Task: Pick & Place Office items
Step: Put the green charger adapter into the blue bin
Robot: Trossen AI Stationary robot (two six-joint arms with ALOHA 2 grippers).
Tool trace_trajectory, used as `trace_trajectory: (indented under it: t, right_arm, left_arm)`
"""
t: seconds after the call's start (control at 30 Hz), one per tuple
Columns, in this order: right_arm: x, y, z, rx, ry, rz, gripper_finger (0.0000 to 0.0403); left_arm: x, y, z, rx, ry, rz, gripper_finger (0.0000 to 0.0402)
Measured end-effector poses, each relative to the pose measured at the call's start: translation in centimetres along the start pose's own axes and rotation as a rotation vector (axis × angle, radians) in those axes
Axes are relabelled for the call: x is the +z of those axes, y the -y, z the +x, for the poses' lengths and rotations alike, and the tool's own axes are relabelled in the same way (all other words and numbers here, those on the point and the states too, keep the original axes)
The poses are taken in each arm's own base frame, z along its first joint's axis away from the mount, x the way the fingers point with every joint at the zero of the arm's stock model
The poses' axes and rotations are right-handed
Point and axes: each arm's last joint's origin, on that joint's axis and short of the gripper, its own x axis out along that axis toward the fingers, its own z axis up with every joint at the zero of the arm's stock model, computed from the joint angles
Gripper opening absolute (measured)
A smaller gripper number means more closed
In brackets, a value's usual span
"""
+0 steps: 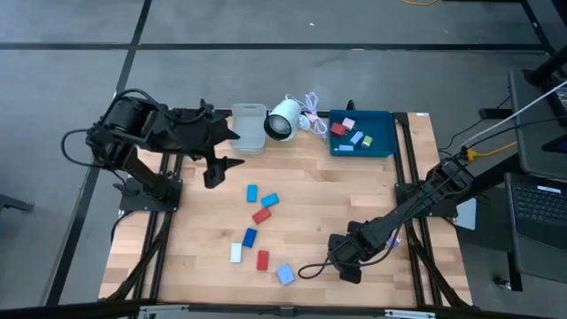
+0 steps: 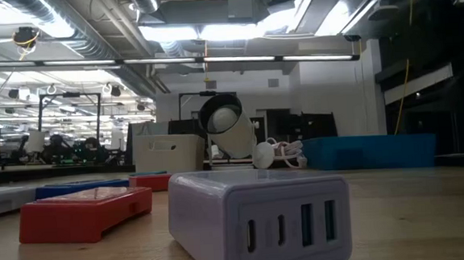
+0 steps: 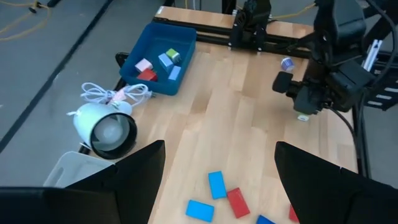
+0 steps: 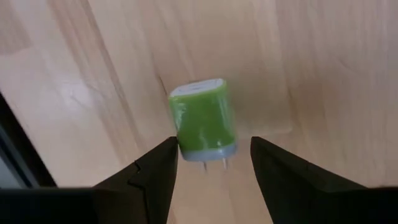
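Seven items lie loose mid-desk (image 1: 204,266); five sit in the tray (image 1: 386,117). Right gripper (image 4: 211,163) hangs low at the near right, fingers apart, empty — a green plug (image 4: 203,118) just ahead, its long axis roughly between them. Left gripper (image 3: 217,168) waits open, farther off.

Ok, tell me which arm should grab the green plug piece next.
Right. The right gripper hangs open directly over the green charger, fingers on either side of it. The left gripper is open across the table beside the grey bin.
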Motion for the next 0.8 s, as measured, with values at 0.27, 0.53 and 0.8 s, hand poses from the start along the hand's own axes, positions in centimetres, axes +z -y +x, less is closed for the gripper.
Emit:
trace_trajectory:
  t: [0.27, 0.53, 0.8]
  right_arm:
    - [-0.5, 1.0, 1.4, 0.007, 0.025, 0.076, 0.0208]
    - [-0.5, 1.1, 1.6, -0.013, 0.061, 0.093, 0.0192]
    - [-0.4, 1.2, 1.7, -0.024, 0.075, 0.094, 0.0044]
  left_arm:
    - [0.8, 1.4, 2.4, 0.008, -0.002, 0.007, 0.0297]
    - [1.7, 2.1, 2.9, -0.065, 0.055, 0.003, 0.0297]
    - [1.7, 2.1, 2.9, -0.083, 0.056, 0.009, 0.0297]
